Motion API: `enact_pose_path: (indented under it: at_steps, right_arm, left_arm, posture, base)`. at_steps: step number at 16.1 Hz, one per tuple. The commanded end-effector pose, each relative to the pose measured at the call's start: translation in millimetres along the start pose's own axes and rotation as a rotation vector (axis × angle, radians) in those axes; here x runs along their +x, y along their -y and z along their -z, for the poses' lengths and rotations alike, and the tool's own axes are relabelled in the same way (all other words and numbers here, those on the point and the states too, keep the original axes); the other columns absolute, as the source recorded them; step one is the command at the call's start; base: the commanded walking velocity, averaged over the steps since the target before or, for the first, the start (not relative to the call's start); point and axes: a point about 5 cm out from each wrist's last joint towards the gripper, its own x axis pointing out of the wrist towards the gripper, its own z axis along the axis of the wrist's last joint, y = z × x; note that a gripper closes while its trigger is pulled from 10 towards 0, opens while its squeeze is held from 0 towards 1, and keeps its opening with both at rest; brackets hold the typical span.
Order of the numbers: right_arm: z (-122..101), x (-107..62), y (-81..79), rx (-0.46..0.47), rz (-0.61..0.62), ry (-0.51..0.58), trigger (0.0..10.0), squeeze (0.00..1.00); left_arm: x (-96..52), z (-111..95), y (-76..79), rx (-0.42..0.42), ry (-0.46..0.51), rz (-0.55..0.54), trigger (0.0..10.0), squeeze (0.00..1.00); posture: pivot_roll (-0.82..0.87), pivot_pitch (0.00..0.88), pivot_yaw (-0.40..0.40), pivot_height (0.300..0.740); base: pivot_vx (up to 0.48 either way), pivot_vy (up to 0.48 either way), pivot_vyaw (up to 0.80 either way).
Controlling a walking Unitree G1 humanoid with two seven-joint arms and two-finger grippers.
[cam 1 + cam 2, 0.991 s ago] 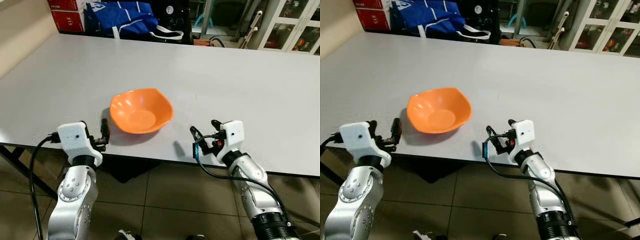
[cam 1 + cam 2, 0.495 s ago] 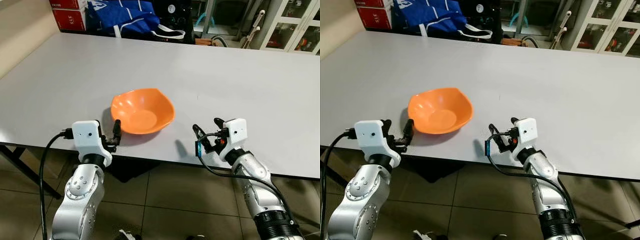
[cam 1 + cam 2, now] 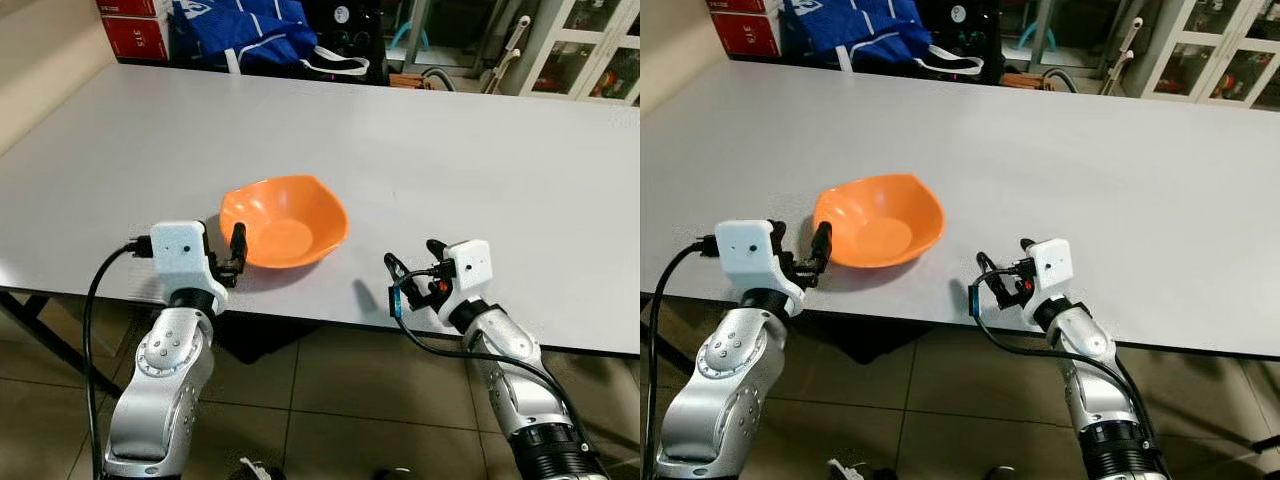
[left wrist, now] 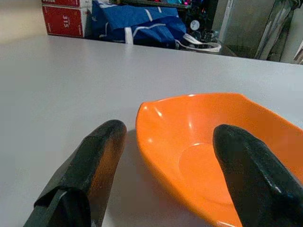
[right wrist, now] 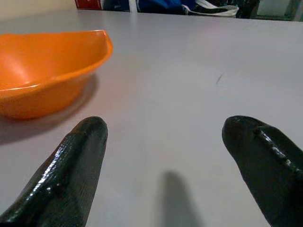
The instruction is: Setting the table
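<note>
The task looked barely begun: the orange bowl sat alone left of the frame's centre on the grey table, the left gripper spread wide around its near rim without grasping, and the right gripper hovered released, empty, lower right.

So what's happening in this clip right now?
The robot stands at the near edge of a grey table with an orange bowl in front of it. Its left gripper is open at the bowl's near-left rim, one finger outside the rim and one over the inside, not yet closed on it. The right gripper is open too, holding nothing, over bare table to the bowl's right.
</note>
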Motion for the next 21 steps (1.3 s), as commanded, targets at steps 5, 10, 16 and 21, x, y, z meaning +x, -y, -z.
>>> enact_pose_path:
  at_steps: [5,10,16,21]
  right_arm:
    - [-12.2,3.8,-0.8,-0.001,-0.007,0.034,10.0,0.00]
    - [-17.6,8.0,-7.9,-0.007,-0.035,0.042,10.0,0.00]
    - [-15.8,7.8,-8.1,-0.012,-0.042,0.030,10.0,0.00]
    - [-14.0,6.8,-6.4,-0.020,-0.037,0.019,10.0,0.00]
  left_arm:
    - [2.8,1.2,-0.9,0.002,-0.024,-0.017,10.0,0.00]
    - [1.9,6.5,-1.9,0.005,-0.046,-0.027,10.0,0.00]
    - [2.2,8.9,-1.3,0.003,-0.048,-0.021,10.0,0.00]
    - [5.0,10.8,0.0,-0.009,-0.055,-0.015,10.0,0.00]
  posture:
    - [-0.09,0.098,0.019,0.740]
    - [-0.08,0.089,0.007,0.740]
    - [-0.09,0.077,0.002,0.740]
    - [-0.10,0.077,0.004,0.740]
  base:
    - [-0.179,0.000,0.00]
    - [-0.311,0.000,0.00]
    - [-0.147,0.000,0.00]
    - [0.000,0.096,0.00]
